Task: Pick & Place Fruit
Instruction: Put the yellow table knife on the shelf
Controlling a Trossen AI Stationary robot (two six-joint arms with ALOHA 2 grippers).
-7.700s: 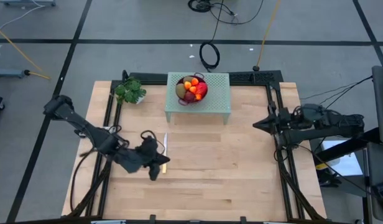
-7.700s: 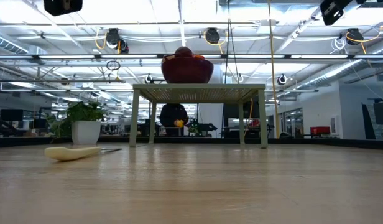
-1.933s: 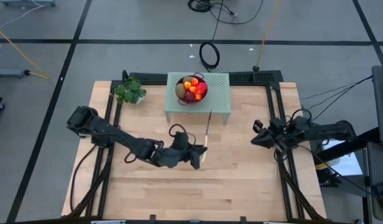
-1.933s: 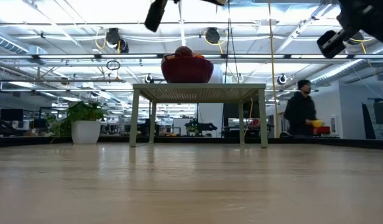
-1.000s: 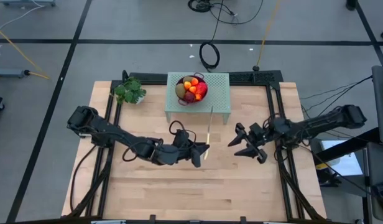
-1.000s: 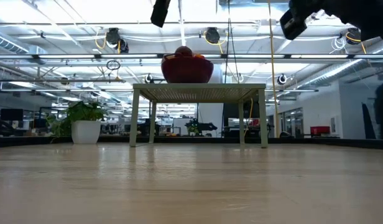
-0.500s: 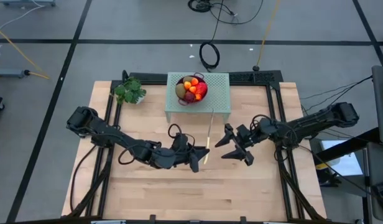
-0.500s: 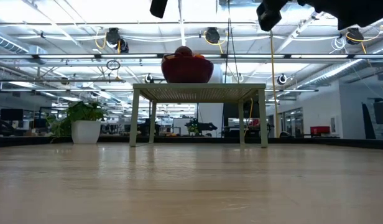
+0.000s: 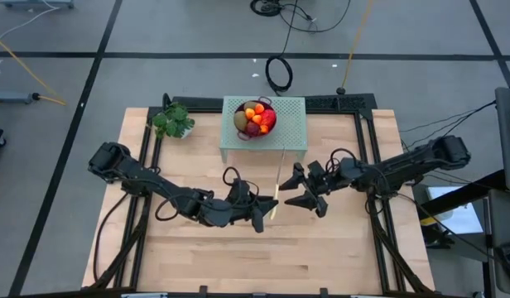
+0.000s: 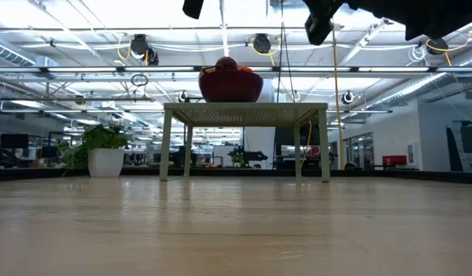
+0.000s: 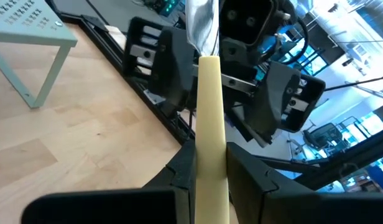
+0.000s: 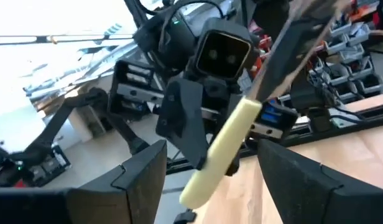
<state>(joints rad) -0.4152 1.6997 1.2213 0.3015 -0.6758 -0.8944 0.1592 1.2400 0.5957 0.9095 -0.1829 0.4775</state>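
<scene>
Right now I have the left gripper [image 9: 267, 209] just below the centre of the high view, closed on the yellow handle of the knife [image 9: 276, 180], which it holds up off the table [image 9: 321, 257] with the blade pointing toward the top of the frame. From the left wrist camera I see the pale handle clamped between my two dark fingers [image 11: 182, 168], the silver blade rising past them.

My right gripper [image 9: 293, 190] sits just to the right of the knife in the high view, its fingers spread wide and holding nothing. One fingertip lies close beside the blade and the other reaches down toward the handle; I cannot tell whether either one touches. In the right wrist view the knife [image 12: 241, 134] runs tilted between my open fingers [image 12: 142, 180], with the left arm's wrist behind it.

Meanwhile the fruit [image 9: 256, 117] is heaped in a red bowl [image 9: 270, 122] on the small green stand [image 9: 292, 124] at the top centre of the high view, well apart from both grippers. A potted plant [image 9: 173, 121] stands to the left of the stand. In the low view the bowl [image 10: 230, 86] sits on the stand [image 10: 244, 115] at centre, and both arms show only along the top edge.
</scene>
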